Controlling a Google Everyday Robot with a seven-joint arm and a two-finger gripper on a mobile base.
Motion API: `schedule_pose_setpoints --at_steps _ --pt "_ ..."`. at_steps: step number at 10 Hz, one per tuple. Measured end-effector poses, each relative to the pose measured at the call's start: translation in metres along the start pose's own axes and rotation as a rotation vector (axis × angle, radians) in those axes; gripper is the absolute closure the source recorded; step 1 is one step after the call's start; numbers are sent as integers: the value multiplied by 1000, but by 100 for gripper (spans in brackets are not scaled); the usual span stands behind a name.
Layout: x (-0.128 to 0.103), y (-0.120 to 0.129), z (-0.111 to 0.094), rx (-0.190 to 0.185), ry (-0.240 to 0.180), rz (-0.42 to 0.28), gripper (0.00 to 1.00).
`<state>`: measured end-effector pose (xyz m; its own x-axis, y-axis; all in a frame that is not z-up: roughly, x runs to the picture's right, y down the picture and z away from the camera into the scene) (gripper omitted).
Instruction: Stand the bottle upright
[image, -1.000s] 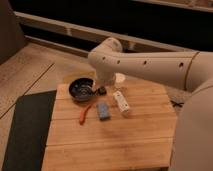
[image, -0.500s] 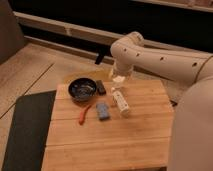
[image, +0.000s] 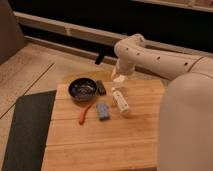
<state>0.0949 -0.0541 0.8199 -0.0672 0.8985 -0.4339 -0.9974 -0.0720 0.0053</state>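
The small white bottle (image: 120, 101) lies on its side on the wooden table (image: 105, 135), right of the blue block (image: 103, 111) and the dark bowl (image: 82, 89). My gripper (image: 118, 79) hangs from the white arm (image: 150, 55) well above the table's far edge, a little behind the bottle's far end and apart from it. It holds nothing that I can see.
A thin orange-red tool (image: 84, 114) lies in front of the bowl. A small dark block (image: 101, 87) lies right of the bowl. A dark mat (image: 27, 132) covers the floor left of the table. My white body (image: 187, 125) fills the right side.
The arm has swung right and back, away from over the bowl and bottle; the gripper now hangs behind the bottle. The bottle has not moved.
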Motion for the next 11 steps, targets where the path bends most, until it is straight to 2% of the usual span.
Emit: schedule_pose_setpoints --at_steps 3,8,11 --pt "-4 2 21 2 38 -29 35" --pt "-5 1 22 2 41 -27 35" --pt "-3 -10 29 31 63 -3 35"
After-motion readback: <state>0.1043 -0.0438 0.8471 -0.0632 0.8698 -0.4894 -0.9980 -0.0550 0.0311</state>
